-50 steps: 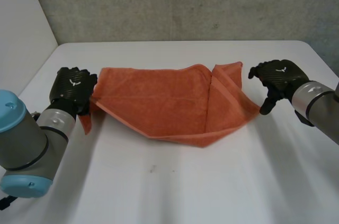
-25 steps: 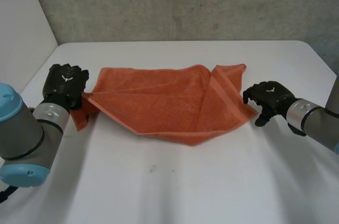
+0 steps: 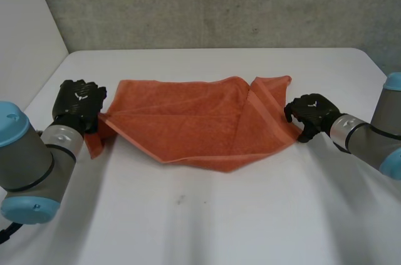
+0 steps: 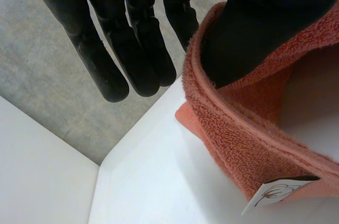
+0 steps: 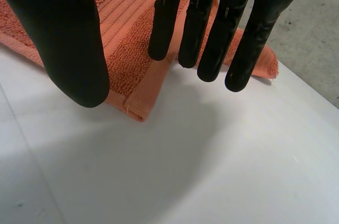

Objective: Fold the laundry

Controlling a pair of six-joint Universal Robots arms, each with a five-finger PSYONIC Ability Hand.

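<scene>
An orange towel point(image 3: 188, 121) lies loosely folded on the white table point(image 3: 207, 215), with a flap turned over at its right side. My left hand point(image 3: 78, 103) holds the towel's left corner, which hangs below it. In the left wrist view the towel point(image 4: 233, 128) wraps round the thumb point(image 4: 254, 23) beside the straight fingers point(image 4: 132, 49). My right hand point(image 3: 310, 113) is at the towel's right corner. In the right wrist view its fingers point(image 5: 212, 23) and thumb point(image 5: 63, 33) are straight and apart, with the banded corner point(image 5: 132, 75) lying on the table between and below them.
A grey wall point(image 3: 219, 2) runs behind the table's far edge, and a white panel point(image 3: 25, 33) stands at the left. A white label point(image 4: 275, 192) is sewn on the towel's edge near my left hand. Bare table spreads in front of the towel.
My right hand has come down and leftward to the towel's right corner, its fingers drawing in a little. My left hand shifted slightly left, still holding the left corner.
</scene>
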